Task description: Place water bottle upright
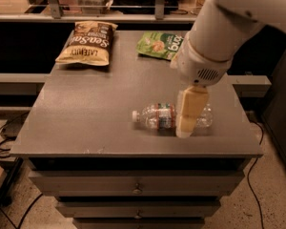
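Water bottle (155,116): lying on its side near the front of the desk, right of centre, a clear ribbed bottle running left to right
Cap (135,114): white, at the bottle's left end, pointing towards the middle of the desk
Label band (165,117): narrow, red and teal, wrapped round the bottle's middle
Hand (185,130): cream-coloured, hanging almost straight down from the arm, crossing in front of the bottle just right of the label band, its tip low by the bottle's near side; from where I stand I cannot tell whether it is open, closed or gripping the bottle, nor whether it touches it
Arm (214,37): a bulky white casing coming in from the upper right, vent slots on its lower face, sitting above the bottle's right half and hiding the right edge of the green bag
Desk (95,109): flat grey top, bottle towards the front, both bags at the back
Sea salt chip bag (88,43): brown and yellow, lying flat at the back left, well apart from the bottle
Green snack bag (159,44): lying flat at the back, right of the chip bag
Drawers (133,180): stacked under the desk top, a small knob on the upper one
Cables (2,137): trailing on the floor to the left of the desk
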You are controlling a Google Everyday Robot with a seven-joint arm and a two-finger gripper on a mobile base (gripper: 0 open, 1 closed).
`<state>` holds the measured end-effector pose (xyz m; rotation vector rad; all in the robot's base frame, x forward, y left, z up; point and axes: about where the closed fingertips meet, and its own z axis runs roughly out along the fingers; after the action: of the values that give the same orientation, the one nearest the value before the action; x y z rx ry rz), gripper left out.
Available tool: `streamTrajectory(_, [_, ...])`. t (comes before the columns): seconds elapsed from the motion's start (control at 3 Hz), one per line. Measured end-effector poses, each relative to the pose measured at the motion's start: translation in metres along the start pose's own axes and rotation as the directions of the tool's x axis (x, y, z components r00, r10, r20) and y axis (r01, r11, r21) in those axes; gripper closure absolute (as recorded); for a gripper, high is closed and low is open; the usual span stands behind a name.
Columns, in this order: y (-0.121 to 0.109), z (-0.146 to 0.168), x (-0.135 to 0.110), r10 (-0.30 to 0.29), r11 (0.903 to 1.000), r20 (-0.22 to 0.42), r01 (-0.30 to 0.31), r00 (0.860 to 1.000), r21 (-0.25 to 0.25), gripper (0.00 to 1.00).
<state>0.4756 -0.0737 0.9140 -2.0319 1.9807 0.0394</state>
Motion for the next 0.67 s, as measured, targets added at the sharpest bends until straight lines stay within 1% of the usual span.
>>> streamTrajectory(0.33, [-0.001,0.027,0.003,0.010,0.9997,-0.033,-0.010,0.999,-0.021,0.00])
streamTrajectory(0.67, [0.000,0.050,0.004,0.025,0.9983,-0.042,-0.027,0.999,-0.051,0.00])
